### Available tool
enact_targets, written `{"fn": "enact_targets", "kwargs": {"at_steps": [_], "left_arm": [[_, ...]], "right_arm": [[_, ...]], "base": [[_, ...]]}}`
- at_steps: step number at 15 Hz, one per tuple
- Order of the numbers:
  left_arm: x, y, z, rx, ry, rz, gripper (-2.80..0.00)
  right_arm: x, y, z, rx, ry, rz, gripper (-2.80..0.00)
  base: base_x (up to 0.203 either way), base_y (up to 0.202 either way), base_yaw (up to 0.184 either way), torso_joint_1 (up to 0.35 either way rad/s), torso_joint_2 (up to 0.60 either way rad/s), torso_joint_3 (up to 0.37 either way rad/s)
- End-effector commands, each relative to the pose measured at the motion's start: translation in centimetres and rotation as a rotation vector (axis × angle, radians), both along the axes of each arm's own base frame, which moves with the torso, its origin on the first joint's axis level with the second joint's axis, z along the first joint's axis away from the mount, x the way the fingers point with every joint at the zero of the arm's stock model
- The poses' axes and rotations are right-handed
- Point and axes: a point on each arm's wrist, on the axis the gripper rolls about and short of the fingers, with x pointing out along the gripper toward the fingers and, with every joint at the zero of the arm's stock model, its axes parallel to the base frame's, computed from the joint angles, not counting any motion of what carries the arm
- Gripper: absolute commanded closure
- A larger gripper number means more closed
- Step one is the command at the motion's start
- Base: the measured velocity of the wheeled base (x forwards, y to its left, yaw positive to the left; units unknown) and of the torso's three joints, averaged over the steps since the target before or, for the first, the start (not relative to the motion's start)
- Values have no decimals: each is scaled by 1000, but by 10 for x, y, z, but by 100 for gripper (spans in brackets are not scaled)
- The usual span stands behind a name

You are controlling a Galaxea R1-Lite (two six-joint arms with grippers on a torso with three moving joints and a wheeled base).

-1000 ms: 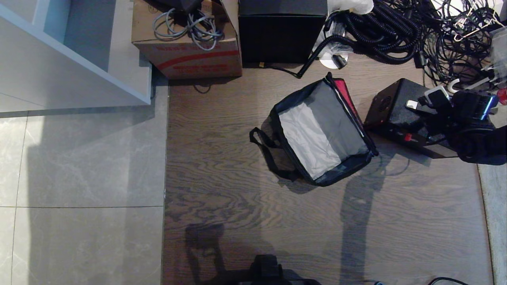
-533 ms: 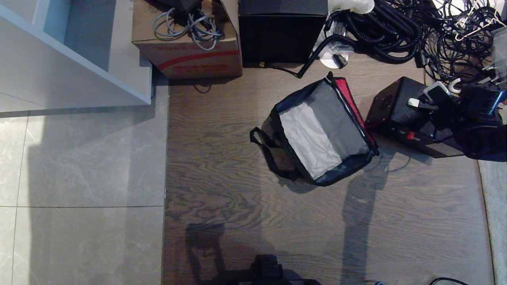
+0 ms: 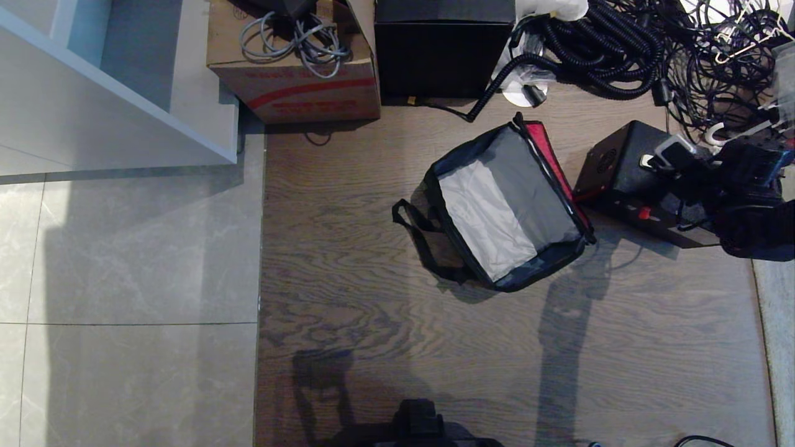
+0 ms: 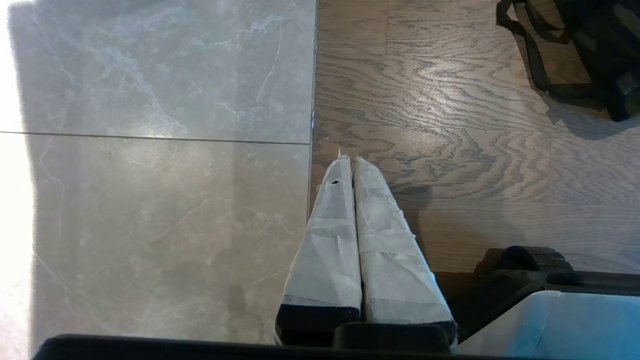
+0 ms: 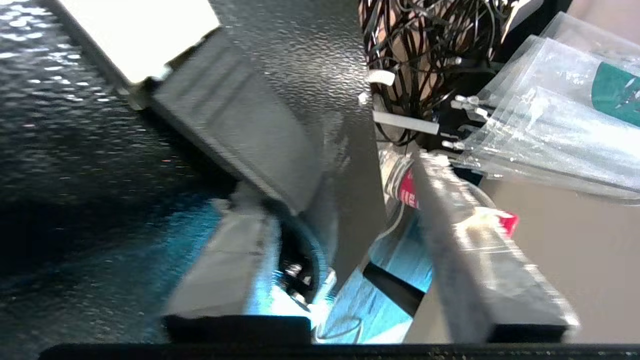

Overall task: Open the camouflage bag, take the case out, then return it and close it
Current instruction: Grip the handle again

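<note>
The camouflage bag [image 3: 506, 205] stands open on the wood floor, its grey lining and red inner rim [image 3: 554, 162] showing and nothing inside. Its black strap [image 3: 419, 239] hangs on the left. The black speckled case [image 3: 621, 177] sits on the floor just right of the bag, a small red part [image 3: 644, 213] on its side. My right gripper [image 3: 661, 155] hovers over the case top. In the right wrist view the right gripper [image 5: 335, 180] is open, the case's handle [image 5: 235, 125] ending beside one finger. My left gripper [image 4: 351, 161] is parked, shut and empty.
A brown cardboard box [image 3: 292, 74] with cables and a plain black cube box [image 3: 444, 53] stand at the back. A tangle of black cables [image 3: 627, 43] fills the back right. Clear plastic bags [image 5: 550, 115] lie past the case. A white shelf unit [image 3: 124, 87] stands far left.
My right wrist has rolled over the case top and its fingers have shifted slightly toward the bag. Bag and case have stayed where they were.
</note>
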Motion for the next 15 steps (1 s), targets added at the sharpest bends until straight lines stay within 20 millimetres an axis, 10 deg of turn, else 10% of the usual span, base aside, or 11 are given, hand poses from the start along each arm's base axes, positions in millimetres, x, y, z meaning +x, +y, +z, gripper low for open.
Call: {"fn": "enact_targets", "kwargs": {"at_steps": [1, 10, 15], "left_arm": [[0, 0, 0, -1, 1, 0, 0], [0, 0, 0, -1, 1, 0, 0], [0, 0, 0, -1, 1, 0, 0]], "right_arm": [[1, -3, -8, -6, 2, -11, 0], [-24, 8, 1, 61, 101, -48, 0], [-47, 49, 21, 281, 198, -142, 0]], "base": [[0, 0, 0, 0, 0, 0], [0, 0, 0, 0, 0, 0], [0, 0, 0, 0, 0, 0]]}}
